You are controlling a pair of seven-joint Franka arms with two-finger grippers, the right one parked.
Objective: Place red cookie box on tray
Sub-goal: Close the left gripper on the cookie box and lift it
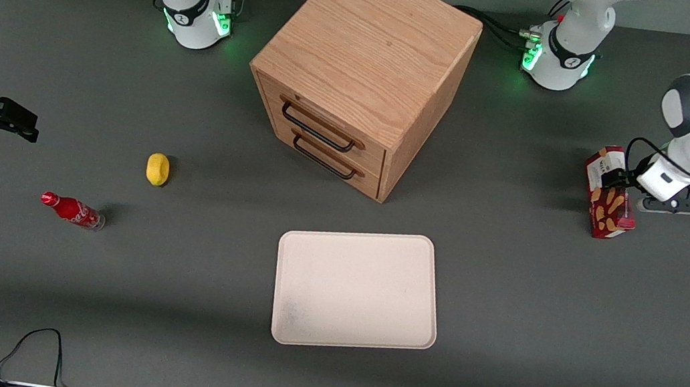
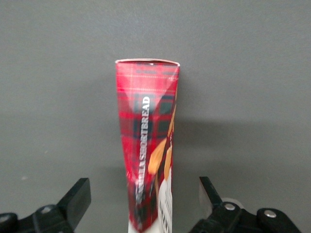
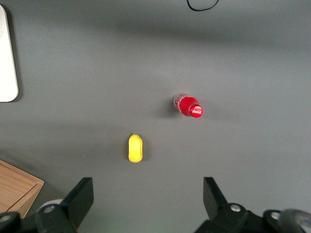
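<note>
Red cookie box (image 1: 610, 194), a slim tartan carton, lies on its long narrow side on the grey table (image 1: 504, 310) toward the working arm's end, long axis along the table. The gripper (image 2: 145, 201) straddles its top, fingers (image 2: 77, 196) spread and clear of the cardboard. The smooth cream tray (image 1: 357, 290) lies well apart, in front of the wooden drawer cabinet (image 1: 362, 74).

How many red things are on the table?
2. The red cookie box lies at the working arm's end, between the open fingers of the gripper. The small red soda bottle lies toward the parked arm's end, near the lemon.
</note>
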